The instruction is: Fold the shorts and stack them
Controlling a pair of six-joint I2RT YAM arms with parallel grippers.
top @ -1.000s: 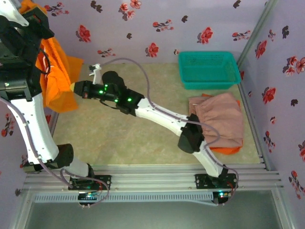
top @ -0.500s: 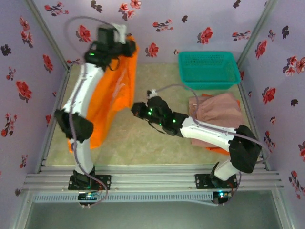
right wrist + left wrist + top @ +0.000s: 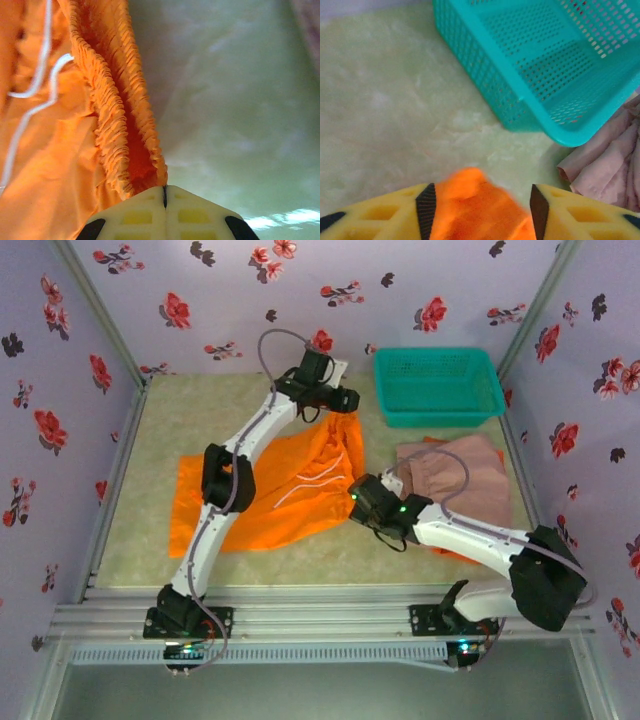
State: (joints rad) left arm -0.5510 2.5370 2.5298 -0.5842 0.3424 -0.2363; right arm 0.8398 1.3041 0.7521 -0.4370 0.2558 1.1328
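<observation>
Orange shorts (image 3: 265, 495) lie spread flat across the middle-left of the table (image 3: 200, 410), their white drawstring (image 3: 305, 485) showing, as both arms reach in from the near edge. At the cloth's far right corner, near the teal mesh basket (image 3: 438, 385), we see the left gripper (image 3: 340, 400). From its wrist camera the yellow fingers (image 3: 385, 215) stand spread apart with a blurred orange corner lying between them. We cannot make out whether either finger touches it.

The right gripper (image 3: 355, 505) sits at the near right edge of the same shorts. Its wrist view shows the two pads pressed together, with the gathered elastic waistband (image 3: 110, 125) running down into their tips. They appear to be pinching it.

Toward the right wall, pink-beige shorts (image 3: 460, 480) lie folded just in front of the basket. They rest on top of a second orange pair (image 3: 472, 555), whose edge peeks out at the near side.
</observation>
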